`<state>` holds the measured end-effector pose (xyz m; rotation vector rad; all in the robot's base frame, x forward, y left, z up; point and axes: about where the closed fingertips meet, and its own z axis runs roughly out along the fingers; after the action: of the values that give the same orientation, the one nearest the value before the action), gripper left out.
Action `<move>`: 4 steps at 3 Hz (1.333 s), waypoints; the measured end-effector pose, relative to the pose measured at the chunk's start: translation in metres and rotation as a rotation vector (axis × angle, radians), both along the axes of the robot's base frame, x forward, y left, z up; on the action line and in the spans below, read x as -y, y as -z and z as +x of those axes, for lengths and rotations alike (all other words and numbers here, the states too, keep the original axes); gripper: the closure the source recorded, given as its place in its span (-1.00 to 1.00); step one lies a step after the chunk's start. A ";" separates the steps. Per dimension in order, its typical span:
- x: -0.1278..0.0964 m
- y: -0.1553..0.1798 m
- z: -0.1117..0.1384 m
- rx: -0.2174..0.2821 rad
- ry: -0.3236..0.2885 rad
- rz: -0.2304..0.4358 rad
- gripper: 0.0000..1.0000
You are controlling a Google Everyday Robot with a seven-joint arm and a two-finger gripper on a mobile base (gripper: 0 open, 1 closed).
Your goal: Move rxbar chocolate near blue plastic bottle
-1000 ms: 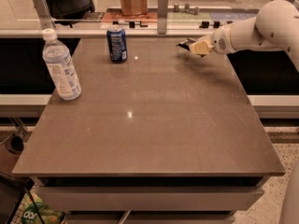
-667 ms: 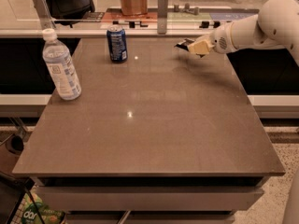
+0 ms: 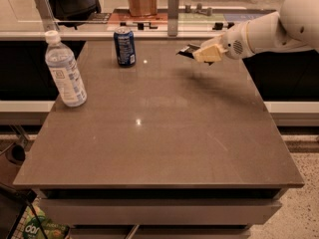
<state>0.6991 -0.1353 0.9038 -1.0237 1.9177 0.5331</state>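
End effector [image 3: 198, 53] edged left aloft; rxbar [image 3: 186, 51] dark.

The end effector [image 3: 202, 54] hangs above the far right part of the bench [image 3: 164, 148], clamped on the rxbar chocolate [image 3: 186, 51], whose dark end sticks out to the left. Its white arm [image 3: 269, 31] reaches in from the right, over the bench's far right corner. Only one thing stands between it and the blue plastic bottle [image 3: 65, 72], upright by the far left edge. This is a dark blue can [image 3: 124, 46], upright at the far edge and well apart from the bottle. The middle and near half of the bench top give a wide lane leftward. Room lies open on the bottle's right and near sides. A raised ledge with a grey post [image 3: 173, 6] closes the far side.
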 end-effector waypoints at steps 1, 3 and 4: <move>-0.025 -0.011 -0.030 0.001 -0.030 -0.013 1.00; -0.100 -0.010 -0.075 -0.013 -0.048 0.002 1.00; -0.136 0.002 -0.098 -0.018 -0.044 0.034 1.00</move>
<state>0.6008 0.0007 0.9013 -1.0446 1.8991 0.6007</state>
